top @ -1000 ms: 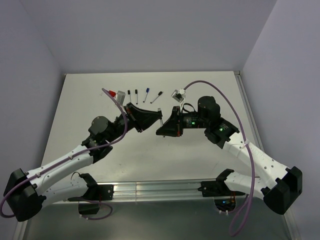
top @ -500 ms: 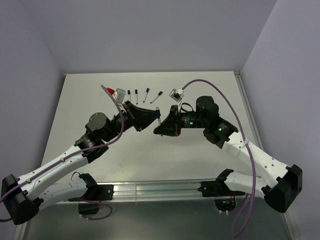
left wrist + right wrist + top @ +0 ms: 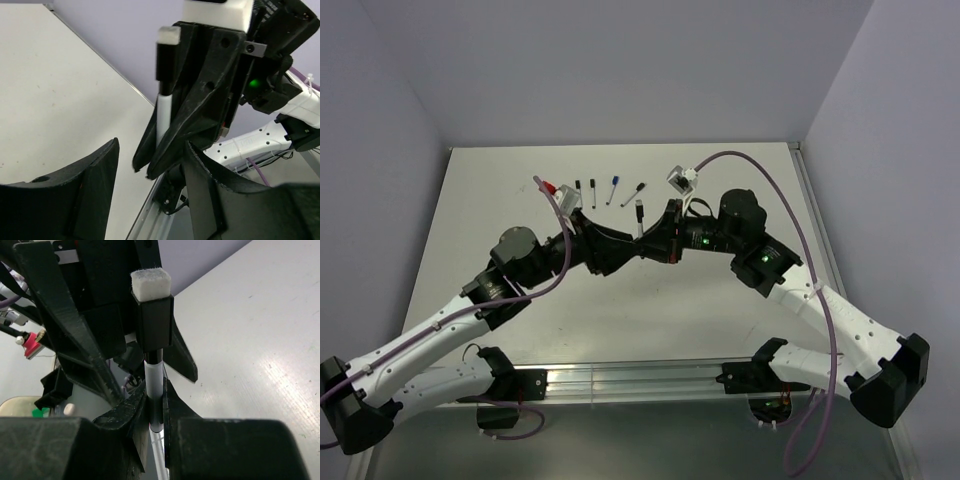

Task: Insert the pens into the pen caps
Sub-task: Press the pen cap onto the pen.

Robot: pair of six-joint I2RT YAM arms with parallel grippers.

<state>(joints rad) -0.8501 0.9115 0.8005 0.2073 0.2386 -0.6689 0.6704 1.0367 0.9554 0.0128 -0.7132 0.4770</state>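
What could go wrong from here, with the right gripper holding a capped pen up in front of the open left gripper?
1. The right gripper pinches the pen on its white barrel, well below the black cap, so a push on that cap might tilt the pen or make it slip.
2. The left gripper is open, with the right gripper close in front of its gap. Closing or advancing might strike that gripper instead of the pen.

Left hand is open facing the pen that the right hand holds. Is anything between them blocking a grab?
Nothing visible. In the left wrist view the pen and its black cap stand exposed; only the right hand's own fingers hide the lower barrel.
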